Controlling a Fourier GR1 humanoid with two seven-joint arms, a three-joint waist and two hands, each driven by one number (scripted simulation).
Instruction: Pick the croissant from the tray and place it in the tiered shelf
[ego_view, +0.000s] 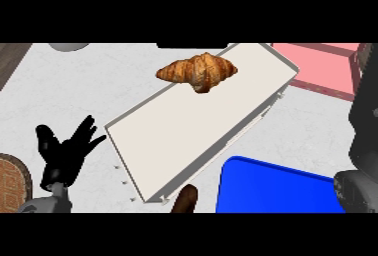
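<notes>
Croissant: the croissant (197, 71) lies on the far end of the shelf's (193, 125) pale top, near its left edge, nothing touching it.
Shelf: a long white tiered shelf runs diagonally across the light surface (88, 95).
Tray: a blue tray (273, 187) sits at lower right, just beside the shelf's near end.
Left robot hand: the left robot hand (65, 150) rests at lower left, fingers spread apart and up, holding nothing.
Right robot hand: only dark shapes show at the right edge; its fingers cannot be made out.
Background: a pink box (328, 67) stands at upper right, behind the shelf.
</notes>
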